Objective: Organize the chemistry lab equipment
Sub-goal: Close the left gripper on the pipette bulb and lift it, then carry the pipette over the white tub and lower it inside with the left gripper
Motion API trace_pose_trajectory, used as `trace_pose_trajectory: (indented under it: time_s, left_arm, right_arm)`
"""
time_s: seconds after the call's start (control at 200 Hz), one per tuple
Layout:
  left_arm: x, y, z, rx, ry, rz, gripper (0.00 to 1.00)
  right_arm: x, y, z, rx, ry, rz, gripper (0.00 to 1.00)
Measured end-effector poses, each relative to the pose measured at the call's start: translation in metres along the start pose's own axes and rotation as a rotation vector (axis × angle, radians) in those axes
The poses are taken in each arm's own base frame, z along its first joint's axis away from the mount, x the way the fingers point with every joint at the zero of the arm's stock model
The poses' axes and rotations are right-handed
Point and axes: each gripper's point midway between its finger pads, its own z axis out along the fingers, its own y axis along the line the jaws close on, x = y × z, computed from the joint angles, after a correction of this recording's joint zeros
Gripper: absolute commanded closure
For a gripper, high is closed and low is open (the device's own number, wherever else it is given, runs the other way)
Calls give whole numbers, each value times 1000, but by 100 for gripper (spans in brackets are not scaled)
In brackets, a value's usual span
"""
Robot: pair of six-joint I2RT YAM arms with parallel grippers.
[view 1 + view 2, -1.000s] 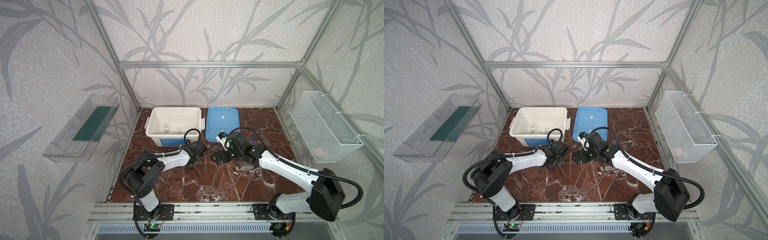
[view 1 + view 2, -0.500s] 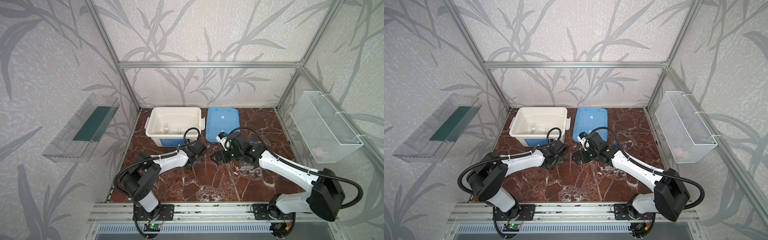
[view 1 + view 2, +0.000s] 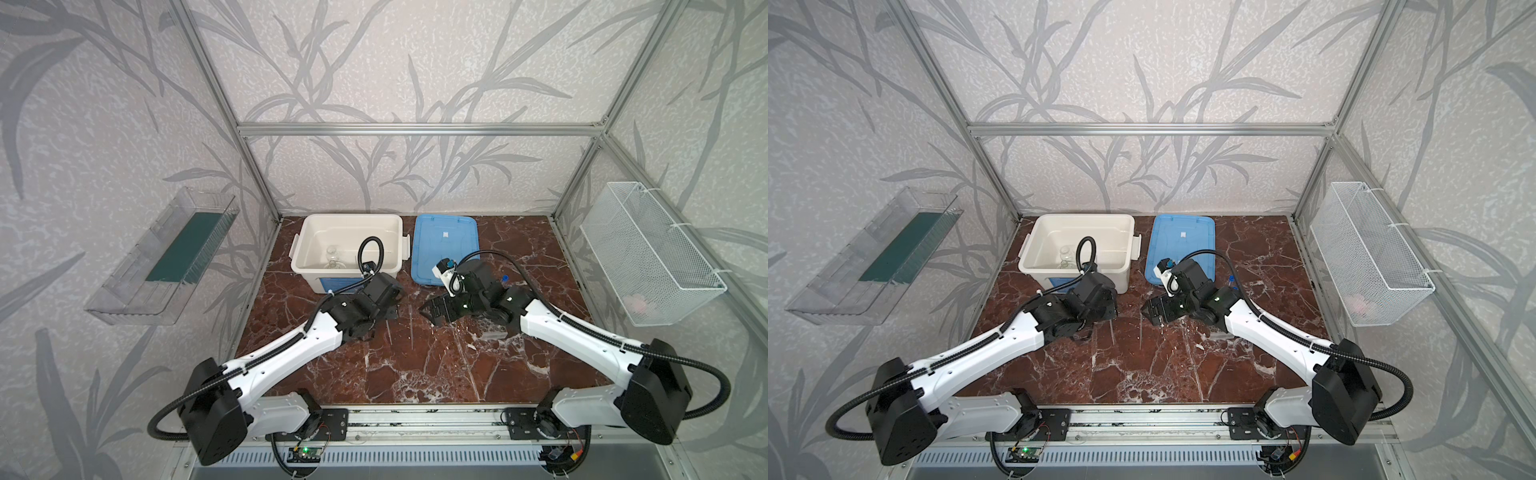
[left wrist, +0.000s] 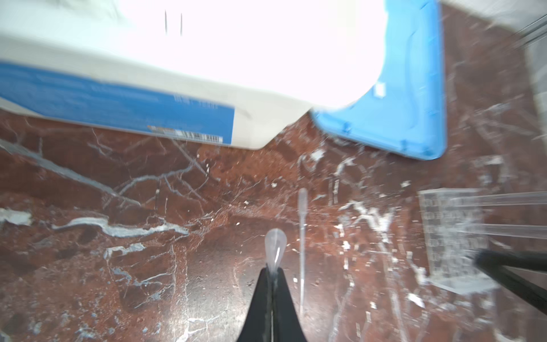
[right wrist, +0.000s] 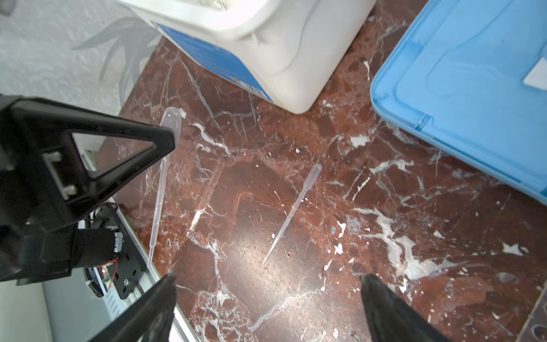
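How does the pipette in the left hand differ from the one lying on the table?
The held pipette is pinched near its bulb by the shut left hand; the loose pipette lies untouched on the marble table. The held pipette sits toward the left arm's side; the loose pipette is nearer the open right hand. Both are thin, clear, with bulbs toward the white tub.

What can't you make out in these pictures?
Left wrist view: white tub interior washed out by glare.
In a top view: tube rack mostly under the right arm.
In a top view: glass vessels in tub, too small to identify.
Left wrist view: held pipette's stem hidden by shut left claw.
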Motion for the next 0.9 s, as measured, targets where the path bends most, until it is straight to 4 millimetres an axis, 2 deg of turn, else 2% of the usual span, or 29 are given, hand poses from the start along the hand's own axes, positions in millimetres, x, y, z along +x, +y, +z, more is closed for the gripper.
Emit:
trace_pose_trajectory:
  time_s: [0.08, 0.21, 0.285, 0.345, 0.465, 0.605, 0.9]
  left_arm:
    - [-27, -9, -24, 31, -42, 19, 100]
    - [-88, -27, -56, 68, -119, 43, 100]
    - [-117, -29, -63, 84, -140, 44, 100]
    - [-133, -26, -61, 80, -132, 46, 100]
    - [-160, -23, -36, 46, -92, 64, 100]
    - [-175, -18, 5, 20, -20, 81, 100]
    - [-197, 13, 99, 6, 107, 53, 100]
  right_arm:
    - [-23, 11, -8, -21, -62, -5, 5]
    - [-68, 33, -24, -76, -185, -3, 5]
    - [-89, 44, -32, -107, -245, -2, 4]
    - [-103, 51, -36, -126, -281, 1, 4]
    - [-128, 62, -38, -153, -323, 1, 4]
    - [-147, 69, -34, -177, -346, 9, 3]
    - [-168, 52, -15, -160, -344, 67, 4]
